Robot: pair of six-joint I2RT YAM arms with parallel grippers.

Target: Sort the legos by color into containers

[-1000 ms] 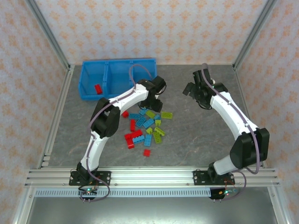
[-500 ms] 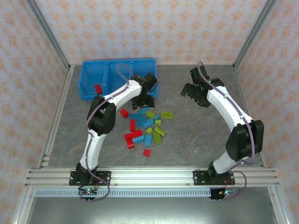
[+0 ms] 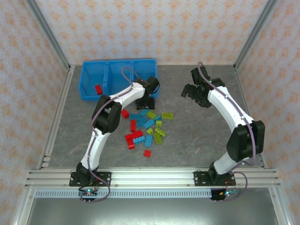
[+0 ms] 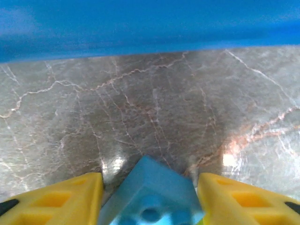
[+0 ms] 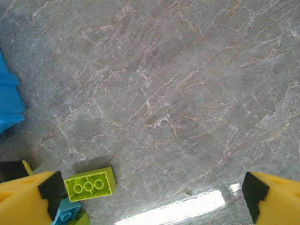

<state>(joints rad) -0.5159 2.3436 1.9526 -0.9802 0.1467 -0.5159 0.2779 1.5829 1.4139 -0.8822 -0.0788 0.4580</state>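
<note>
At the near wall of the tray [image 3: 119,61], the left gripper [image 3: 146,101] pointed down at the table [image 3: 201,136], just beyond the far edge of the pile. In the left wrist view its yellow fingers [image 4: 70,197] stood narrow, one against each side of a blue brick [image 4: 152,194] that sat tilted between them, one corner towards the tray wall [image 4: 150,23]. Whether the brick was clear of the table could not be told.

The right gripper [image 3: 191,91] hung over bare table to the right of the pile, well apart from it. Its jaws stood wide with nothing between them [image 5: 150,192]. A green brick [image 5: 90,184] lay flat, studs down, just beside its left finger, and a corner of the tray [image 5: 9,108] showed at the left edge of that view.

Most of the bricks [image 3: 147,124], red, blue and green, lay loose and mixed on the table between the arms, near the tray. One red brick [image 3: 98,89] lay in the left compartment of the tray. No brick could be seen in the middle compartment, and what the right one held could not be made out.
</note>
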